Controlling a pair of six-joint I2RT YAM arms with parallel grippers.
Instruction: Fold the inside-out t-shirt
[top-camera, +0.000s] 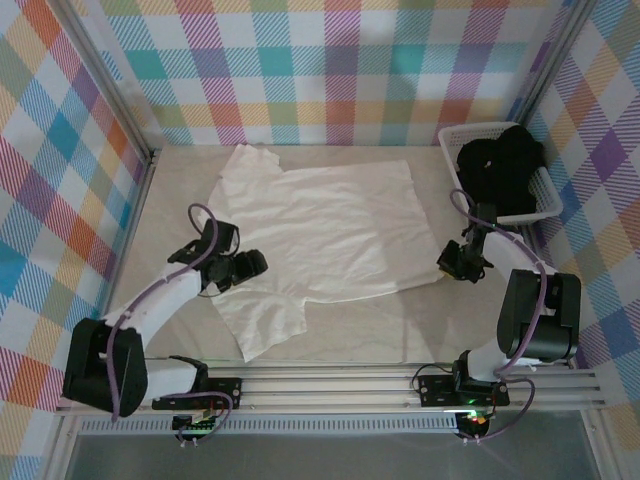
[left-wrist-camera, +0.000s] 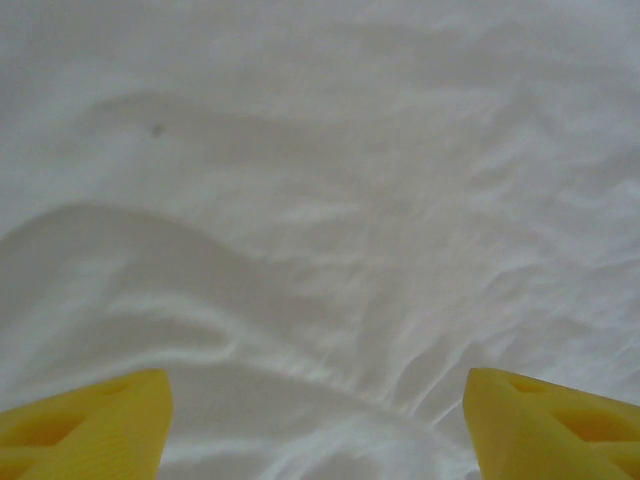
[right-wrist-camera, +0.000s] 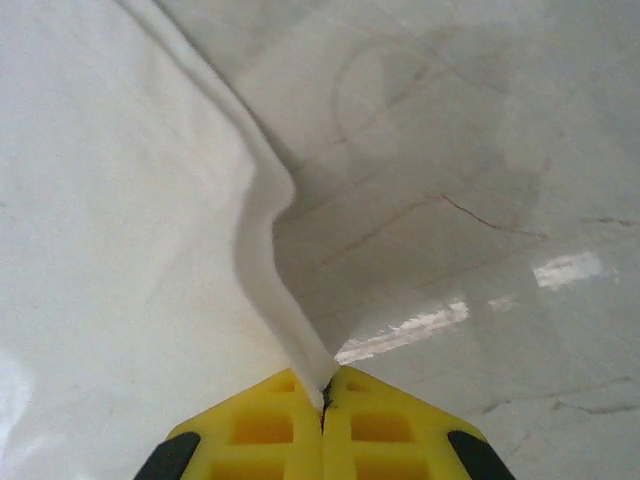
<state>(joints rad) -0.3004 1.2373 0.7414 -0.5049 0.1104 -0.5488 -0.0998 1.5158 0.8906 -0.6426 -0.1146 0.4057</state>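
We are noting the t-shirt (top-camera: 320, 230) lying spread mid-bench (top-camera: 380, 325); right jaws are clamping its 4 o'clock corner, likely to start a fold; left jaws are hovering open at 8 o'clock.

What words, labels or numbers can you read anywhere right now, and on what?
No text can be read.
t-shirt: plain, no print.
basket and black garment: no lettering visible.
yellow fingers: unmarked.
board at the near rail: too small to read.
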